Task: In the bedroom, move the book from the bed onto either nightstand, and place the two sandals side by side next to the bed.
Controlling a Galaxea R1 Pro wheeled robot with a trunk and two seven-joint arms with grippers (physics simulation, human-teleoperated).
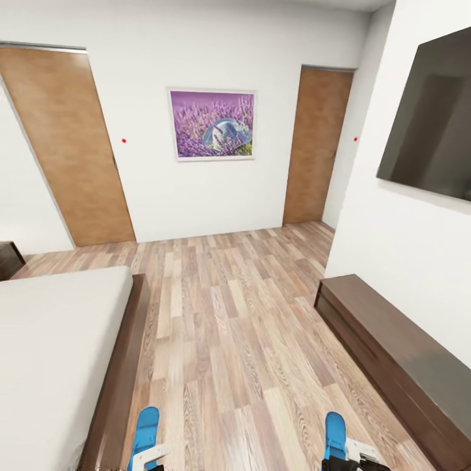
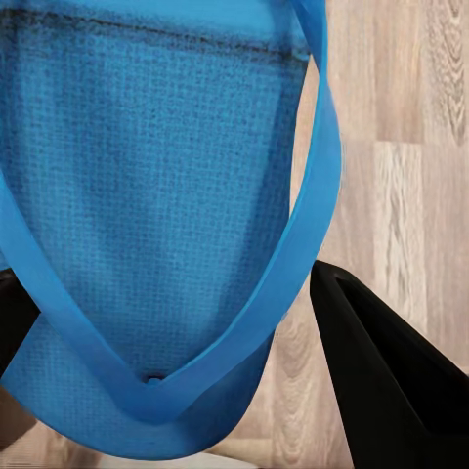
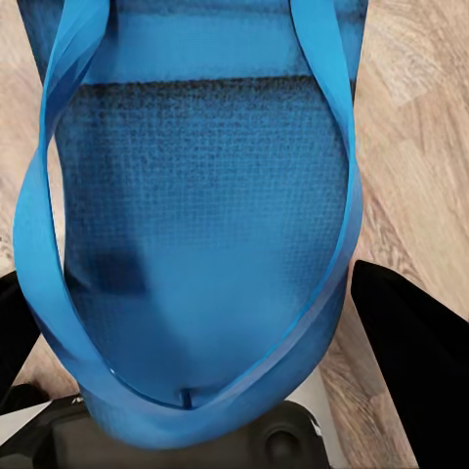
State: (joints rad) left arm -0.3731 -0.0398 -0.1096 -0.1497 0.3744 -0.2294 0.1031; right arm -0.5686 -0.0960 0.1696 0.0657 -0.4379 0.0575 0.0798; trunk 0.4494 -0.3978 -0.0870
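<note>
I have a blue flip-flop sandal in each end effector. The left end effector [image 1: 149, 458] is closed on the left sandal [image 1: 145, 428], which shows just beside the bed [image 1: 59, 340], over the wood-plank floor [image 1: 242, 327] next to the bed's dark frame. In the left wrist view the left sandal [image 2: 147, 215] hangs between the black fingers [image 2: 391, 371], strap side toward the camera. The right end effector [image 1: 350, 461] is closed on the right sandal [image 1: 335, 435], well apart from the bed, nearer the low dark bench [image 1: 392, 353] along the wall. In the right wrist view that sandal [image 3: 195, 225] sits clamped between the fingers [image 3: 420, 352], floor beneath it.

I judge the sandal step is in hand: both are carried, neither is set down. The next move calls for bringing the right sandal over toward the bed, lining it up just beside the left one, lowering both flat onto the floor next to the frame, then letting go.
</note>
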